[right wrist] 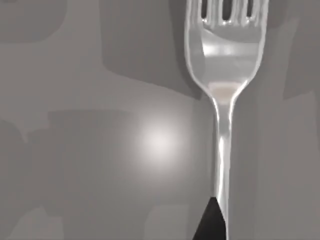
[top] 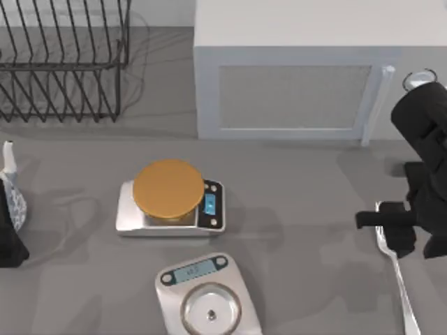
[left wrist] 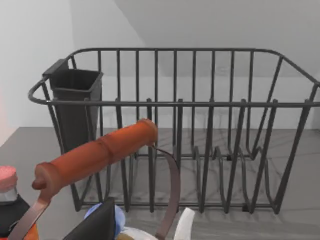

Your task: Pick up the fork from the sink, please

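The fork [top: 399,279] is seen lying flat on the grey surface [top: 300,209], well to the right of the scale with the orange disc [top: 170,199], its head toward the white cabinet [top: 293,77]. The right pincer [top: 383,220] is held directly over the fork's head; whether its fingers are apart or together cannot be told. The left arm is parked at the surface's left edge, left of that scale, and its pincer's state cannot be told. In the left wrist view a wire rack [left wrist: 175,130] is faced.

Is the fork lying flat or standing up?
Lying flat. The fork stretches along the grey table under the right gripper.
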